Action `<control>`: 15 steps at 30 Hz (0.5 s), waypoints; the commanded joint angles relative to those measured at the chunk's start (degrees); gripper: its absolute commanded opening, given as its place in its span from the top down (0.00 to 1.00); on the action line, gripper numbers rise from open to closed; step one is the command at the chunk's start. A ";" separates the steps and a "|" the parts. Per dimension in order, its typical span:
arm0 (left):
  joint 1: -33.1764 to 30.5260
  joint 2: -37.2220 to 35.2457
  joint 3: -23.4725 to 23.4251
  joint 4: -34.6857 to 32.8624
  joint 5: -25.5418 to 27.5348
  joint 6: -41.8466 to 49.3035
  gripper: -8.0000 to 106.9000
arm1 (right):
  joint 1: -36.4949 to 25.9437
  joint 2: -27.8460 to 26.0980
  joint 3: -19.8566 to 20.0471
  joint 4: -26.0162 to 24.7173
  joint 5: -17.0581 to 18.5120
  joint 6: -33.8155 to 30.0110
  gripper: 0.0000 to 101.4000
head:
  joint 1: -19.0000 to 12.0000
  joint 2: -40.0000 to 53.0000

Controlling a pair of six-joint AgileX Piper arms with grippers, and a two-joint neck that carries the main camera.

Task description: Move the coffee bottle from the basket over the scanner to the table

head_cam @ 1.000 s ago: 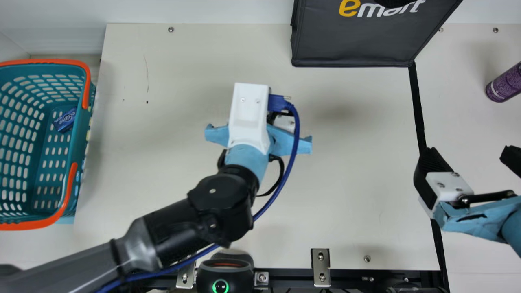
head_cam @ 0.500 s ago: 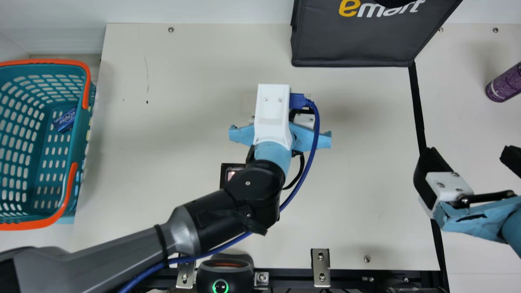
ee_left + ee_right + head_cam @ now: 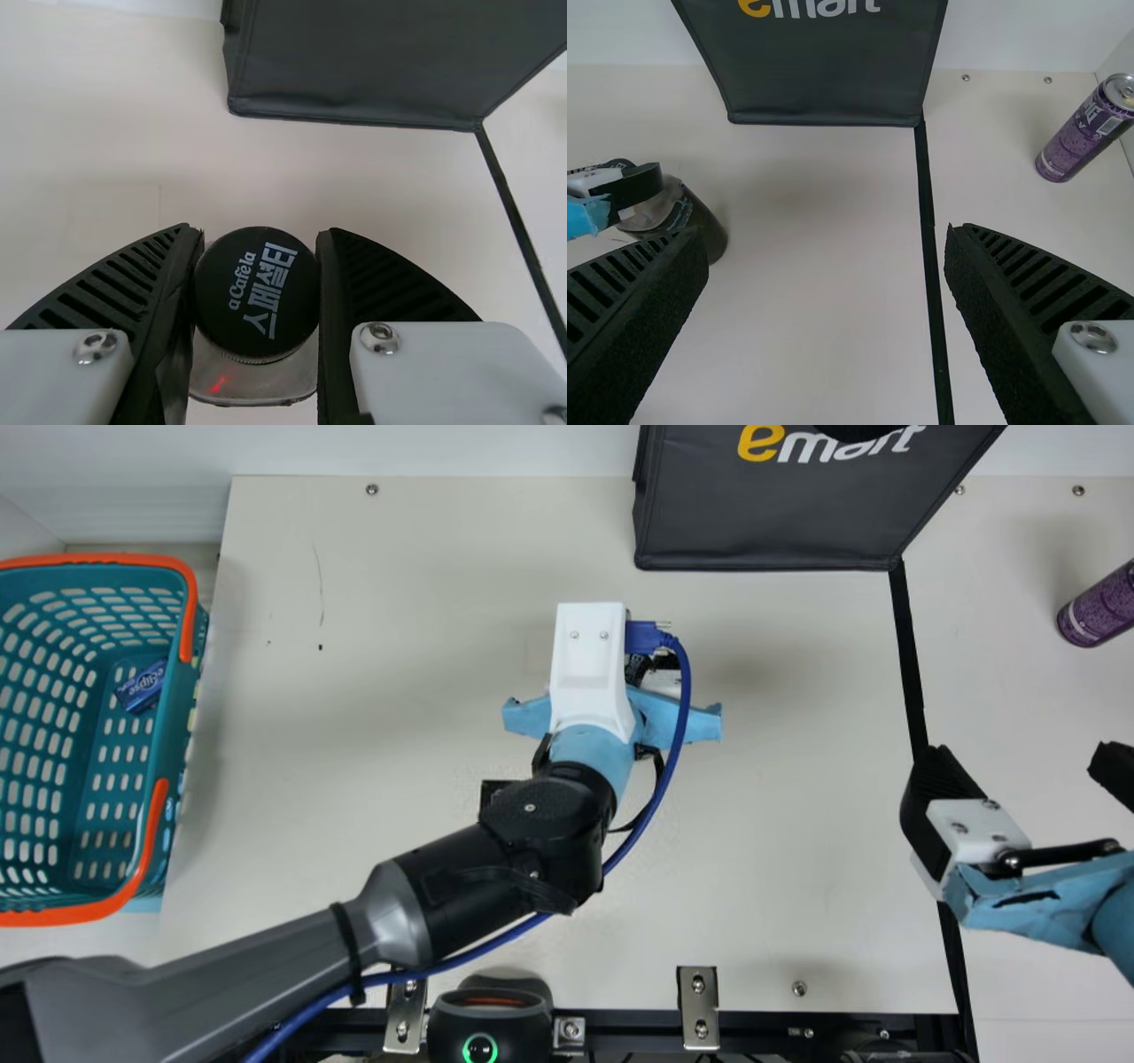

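Observation:
In the main view my left gripper (image 3: pixel 588 664) is over the middle of the table (image 3: pixel 780 815), its fingertips hidden under its white housing. Seen from the left wrist, the gripper (image 3: pixel 256 257) is shut on the coffee bottle (image 3: pixel 257 297), one finger on each side of the black cap; a small red light spot falls on the bottle's clear shoulder. The right wrist view has the bottle's dark body (image 3: pixel 700 221) below those fingers; whether it touches the table I cannot tell. My right gripper (image 3: pixel 1019 762) stands open and holds nothing, also in its wrist view (image 3: pixel 826 235).
The teal basket (image 3: pixel 84 779) with a blue pack (image 3: pixel 142 687) is at the far left. A dark square panel (image 3: pixel 493 789) lies partly under my left arm. A black device (image 3: pixel 490 1027) has a lit green ring. The black bag (image 3: pixel 771 514) and purple can (image 3: pixel 1096 607) stand farther back.
My left arm has moved a little to the right, then shifted slightly toward the back; part of the square panel has come out from under it. My right arm has kept still.

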 commanded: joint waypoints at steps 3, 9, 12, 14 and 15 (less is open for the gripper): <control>1.15 -1.39 0.67 -2.31 -3.03 1.68 0.54 | 0.00 0.00 0.00 0.00 0.00 0.00 0.06 | -1.75 0.00; 3.13 -3.35 1.18 -5.16 -5.62 5.24 0.36 | 0.00 0.00 0.00 0.00 0.00 0.00 0.06 | -1.75 0.00; 3.77 -4.10 1.16 -6.06 -6.16 7.35 0.27 | 0.00 0.00 0.00 0.00 0.00 0.00 0.06 | -1.75 0.00; 4.23 -4.71 1.22 -6.87 -6.70 8.86 0.22 | 0.00 0.00 0.00 0.00 0.00 0.00 0.06 | -1.75 0.00; 4.55 -5.12 1.37 -7.46 -7.15 9.69 0.19 | 0.00 0.00 0.00 0.00 0.00 0.00 0.06 | -1.75 0.00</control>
